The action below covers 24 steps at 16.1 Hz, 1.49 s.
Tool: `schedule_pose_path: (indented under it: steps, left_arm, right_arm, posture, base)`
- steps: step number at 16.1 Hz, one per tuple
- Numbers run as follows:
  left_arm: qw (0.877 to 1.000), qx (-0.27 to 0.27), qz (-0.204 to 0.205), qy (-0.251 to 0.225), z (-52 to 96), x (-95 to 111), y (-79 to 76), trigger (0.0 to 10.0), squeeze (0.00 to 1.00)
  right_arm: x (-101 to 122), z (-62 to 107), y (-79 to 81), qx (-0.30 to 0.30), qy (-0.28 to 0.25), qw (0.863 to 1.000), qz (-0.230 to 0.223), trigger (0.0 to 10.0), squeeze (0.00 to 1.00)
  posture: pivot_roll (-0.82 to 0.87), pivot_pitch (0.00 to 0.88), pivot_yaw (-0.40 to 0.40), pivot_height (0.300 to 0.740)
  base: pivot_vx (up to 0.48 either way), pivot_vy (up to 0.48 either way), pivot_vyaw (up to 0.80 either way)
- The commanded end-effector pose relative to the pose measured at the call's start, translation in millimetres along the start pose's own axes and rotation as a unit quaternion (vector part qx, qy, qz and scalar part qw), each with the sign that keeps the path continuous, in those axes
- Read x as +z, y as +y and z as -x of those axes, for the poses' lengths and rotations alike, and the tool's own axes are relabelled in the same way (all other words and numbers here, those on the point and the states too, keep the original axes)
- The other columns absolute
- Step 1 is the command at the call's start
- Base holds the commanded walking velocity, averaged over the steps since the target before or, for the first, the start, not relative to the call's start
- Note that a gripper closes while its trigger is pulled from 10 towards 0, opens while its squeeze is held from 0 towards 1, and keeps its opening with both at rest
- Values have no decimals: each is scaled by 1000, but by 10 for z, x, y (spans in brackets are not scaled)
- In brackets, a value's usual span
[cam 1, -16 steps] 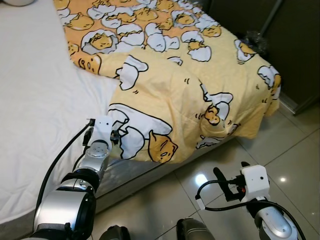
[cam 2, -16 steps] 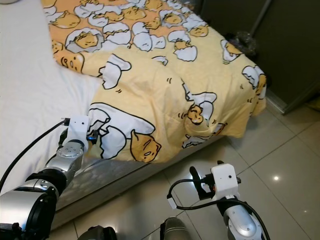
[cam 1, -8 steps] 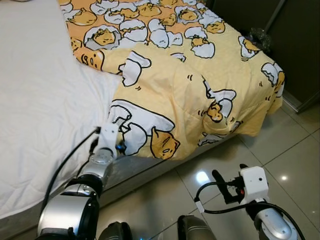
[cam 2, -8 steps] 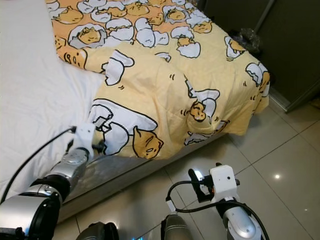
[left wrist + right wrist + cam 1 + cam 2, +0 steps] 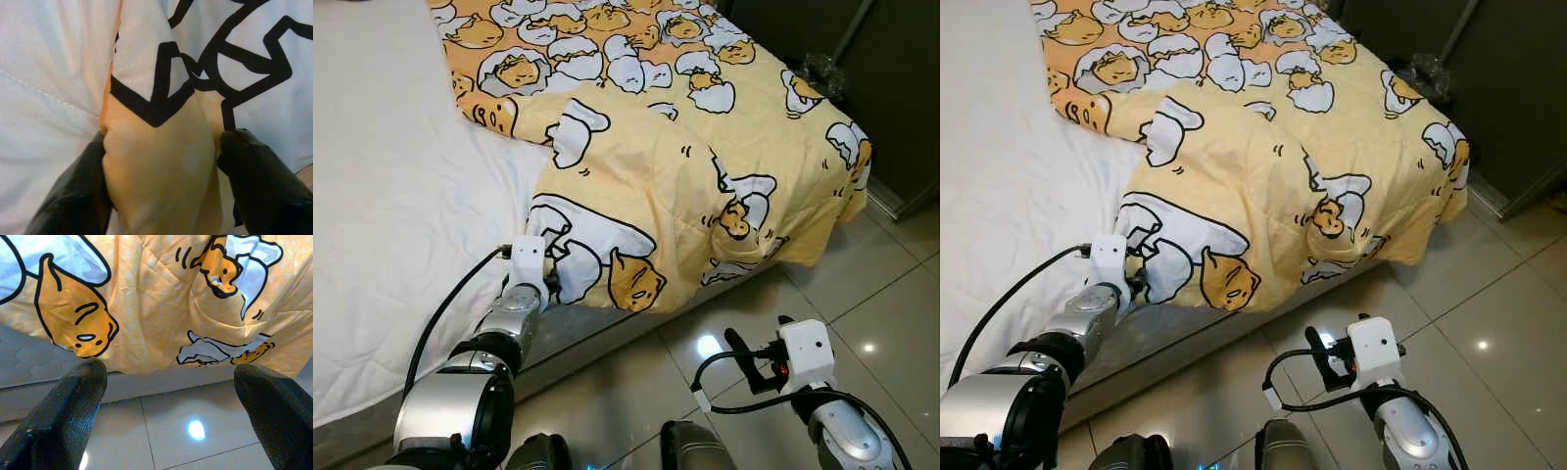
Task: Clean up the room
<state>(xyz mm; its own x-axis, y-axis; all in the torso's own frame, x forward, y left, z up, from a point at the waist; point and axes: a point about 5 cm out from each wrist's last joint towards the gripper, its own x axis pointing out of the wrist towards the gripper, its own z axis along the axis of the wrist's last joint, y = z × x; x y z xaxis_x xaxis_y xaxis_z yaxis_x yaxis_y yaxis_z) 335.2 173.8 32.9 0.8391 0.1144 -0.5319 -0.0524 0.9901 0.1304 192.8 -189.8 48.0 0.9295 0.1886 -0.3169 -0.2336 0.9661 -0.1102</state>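
A yellow blanket printed with egg cartoons lies crumpled over the right half of a bed with a white sheet, and its lower edge hangs over the bed's side. My left gripper is at the blanket's near corner on the bed's edge. In the left wrist view its black fingers stand apart on both sides of a fold of the yellow blanket. My right gripper hovers low over the tiled floor in front of the bed, open and holding nothing, with its fingers spread wide toward the hanging blanket edge.
Glossy tiled floor runs along the bed's near side and to the right. A dark cabinet stands at the far right, with a crinkled clear bag at its foot. My feet are close to the bed frame.
The camera has shifted slightly, so the bed sits a little differently in view. My left gripper is still open around the blanket corner and has sunk a touch. The right arm has barely moved.
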Motion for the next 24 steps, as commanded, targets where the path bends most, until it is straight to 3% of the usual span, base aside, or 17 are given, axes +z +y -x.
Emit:
schedule_pose_path:
  steps: [1,3,10,15,18,19,20,24]
  left_arm:
    - [1000,-18,-1,-2,1,12,-53,0,0]
    - [1000,-26,-8,-5,5,-11,-53,0,0]
    - [994,-55,-92,4,18,-107,-62,0,0]
    - [974,-98,-202,-7,43,-200,-55,0,0]
    - [962,-125,-243,-25,81,-303,-48,0,0]
    - [965,-126,-230,-24,89,-335,-39,3922,0]
    - [970,-117,-209,-31,92,-336,-25,10000,0]
    - [977,-100,-182,-43,85,-291,6,10000,0]
  right_arm:
    - [3,19,-27,-9,4,1000,1,10000,0]
    - [2,-9,-7,-6,3,1000,-1,10000,0]
    - [6,-139,34,3,-4,1000,-5,10000,0]
    - [26,-222,57,7,-12,1000,-7,10000,0]
    - [7,-237,76,8,-12,1000,-9,10000,0]
    - [3,-244,82,8,-12,1000,-11,10000,0]
    - [2,-257,92,9,-12,1000,-12,10000,0]
    - [4,-302,115,15,-14,1000,-14,10000,0]
  posture:
    - [-388,158,-32,714]
    - [-379,154,-30,714]
    - [-341,115,-13,714]
    - [-324,82,7,714]
    - [-314,72,14,714]
    - [-308,72,15,714]
    - [-304,73,15,714]
    - [-286,73,12,714]
  base:
    - [0,0,0]
    - [0,0,0]
    - [0,0,0]
    - [0,0,0]
    - [0,0,0]
    - [0,0,0]
    - [0,0,0]
    - [0,0,0]
